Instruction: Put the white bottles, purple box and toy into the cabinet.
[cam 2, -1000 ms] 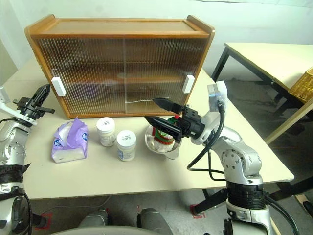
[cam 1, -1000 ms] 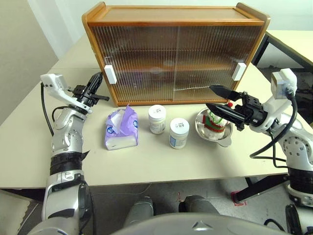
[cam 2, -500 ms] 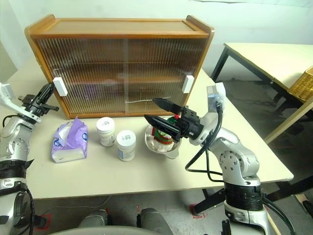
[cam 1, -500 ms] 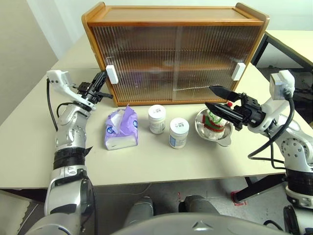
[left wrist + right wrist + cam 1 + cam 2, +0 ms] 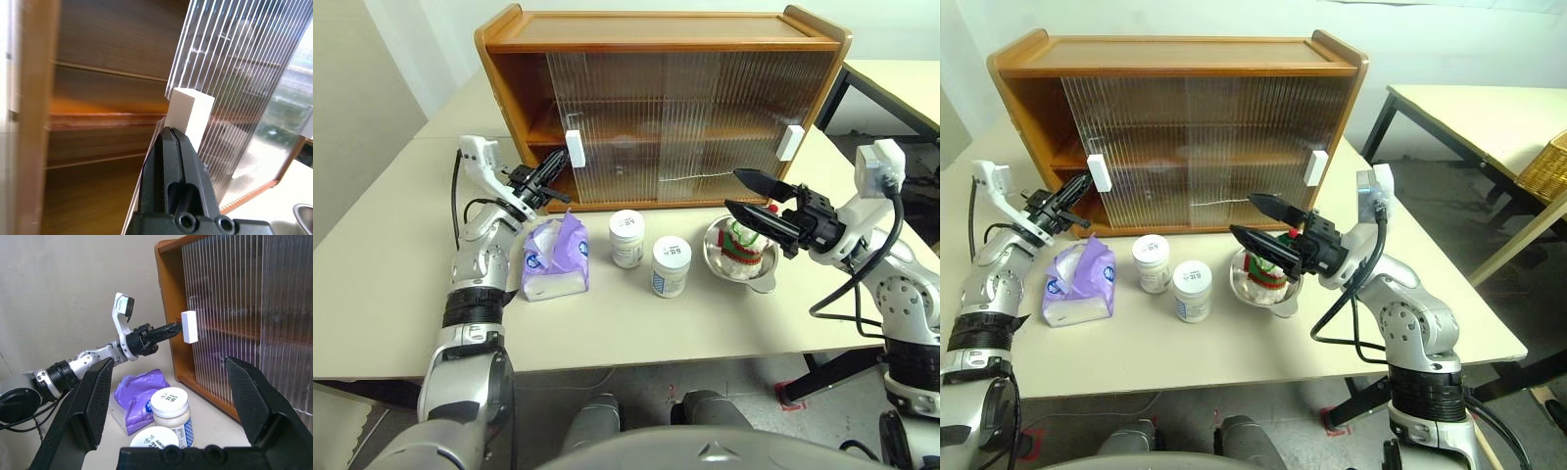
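The wooden cabinet [image 5: 666,29] stands at the back of the table, its left sliding door pushed partly right so the left end is open. My left gripper [image 5: 558,160] is shut, its tips against that door's white handle [image 5: 575,149], seen close in the left wrist view [image 5: 190,110]. Two white bottles [image 5: 627,237] [image 5: 672,265] stand in front of the cabinet. The purple box [image 5: 553,258] lies to their left, just below my left gripper. The toy [image 5: 741,243] sits in a steel bowl [image 5: 756,277]. My right gripper [image 5: 732,191] hovers open just above it, holding nothing.
The right door's white handle [image 5: 791,143] is near the cabinet's right end. The tabletop [image 5: 607,323] has free room in front of the objects. A second table [image 5: 1469,108] and a wicker basket [image 5: 1547,166] lie off to the right.
My left gripper has moved right against the left door's handle, and the door has slid right, uncovering the cabinet's left end. The right arm has kept still.
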Controlling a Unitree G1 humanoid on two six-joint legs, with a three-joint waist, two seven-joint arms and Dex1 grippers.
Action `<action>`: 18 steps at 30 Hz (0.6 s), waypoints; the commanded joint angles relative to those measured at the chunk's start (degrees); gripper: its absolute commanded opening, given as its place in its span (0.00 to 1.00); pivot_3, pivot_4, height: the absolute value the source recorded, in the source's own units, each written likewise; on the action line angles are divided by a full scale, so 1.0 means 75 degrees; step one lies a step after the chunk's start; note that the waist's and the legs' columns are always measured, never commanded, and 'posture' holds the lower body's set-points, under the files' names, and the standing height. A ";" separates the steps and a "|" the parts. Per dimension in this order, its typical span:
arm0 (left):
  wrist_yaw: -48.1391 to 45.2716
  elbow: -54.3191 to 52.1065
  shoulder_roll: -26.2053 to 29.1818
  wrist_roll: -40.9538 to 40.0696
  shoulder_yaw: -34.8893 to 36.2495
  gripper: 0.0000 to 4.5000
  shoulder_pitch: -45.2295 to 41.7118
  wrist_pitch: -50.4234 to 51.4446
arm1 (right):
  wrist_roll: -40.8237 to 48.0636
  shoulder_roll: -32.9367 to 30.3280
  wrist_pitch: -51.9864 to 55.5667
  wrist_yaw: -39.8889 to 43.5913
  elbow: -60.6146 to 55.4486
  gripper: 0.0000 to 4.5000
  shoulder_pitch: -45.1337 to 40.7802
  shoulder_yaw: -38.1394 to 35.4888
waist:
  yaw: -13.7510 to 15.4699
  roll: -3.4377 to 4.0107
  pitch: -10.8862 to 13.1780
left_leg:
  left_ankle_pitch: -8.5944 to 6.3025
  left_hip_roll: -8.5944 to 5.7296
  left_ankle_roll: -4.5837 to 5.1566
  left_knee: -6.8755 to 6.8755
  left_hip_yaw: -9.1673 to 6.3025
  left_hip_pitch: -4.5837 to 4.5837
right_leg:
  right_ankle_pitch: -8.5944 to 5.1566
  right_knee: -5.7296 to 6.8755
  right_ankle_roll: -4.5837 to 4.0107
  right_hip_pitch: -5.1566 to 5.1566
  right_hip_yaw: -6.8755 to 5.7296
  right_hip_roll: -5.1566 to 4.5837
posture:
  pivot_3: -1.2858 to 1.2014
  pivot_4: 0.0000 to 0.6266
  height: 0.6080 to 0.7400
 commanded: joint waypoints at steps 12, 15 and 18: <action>-0.0806 0.0688 -0.0332 0.0389 -0.0806 0.01 -0.0870 0.0334 | 0.0228 -0.0045 0.0015 -0.0173 -0.0271 1.00 0.0074 -0.0188 | -0.0015 0.0000 0.0000 | -0.0002 0.0001 0.0004 0.0001 -0.0001 -0.0006 | 0.0000 -0.0008 0.0012 0.0000 0.0002 -0.0001 | 0.44 0.00 1.00; -0.0898 0.0806 -0.0480 0.0464 -0.0913 0.01 -0.1013 0.0320 | 0.0248 -0.0079 0.0010 -0.0181 -0.0261 1.00 0.0080 -0.0207 | -0.0046 0.0000 0.0000 | -0.0005 0.0000 0.0008 0.0004 0.0001 -0.0009 | 0.0000 -0.0010 0.0022 0.0000 0.0002 -0.0002 | 0.43 0.00 1.00; -0.0988 0.1123 -0.0682 0.0658 -0.1115 0.01 -0.1297 0.0170 | 0.0364 -0.0122 0.0107 -0.0206 -0.0362 1.00 0.0137 -0.0260 | -0.0062 0.0001 0.0000 | -0.0008 -0.0001 0.0014 0.0010 0.0002 -0.0015 | 0.0000 -0.0012 0.0032 -0.0001 0.0003 -0.0003 | 0.43 0.00 1.00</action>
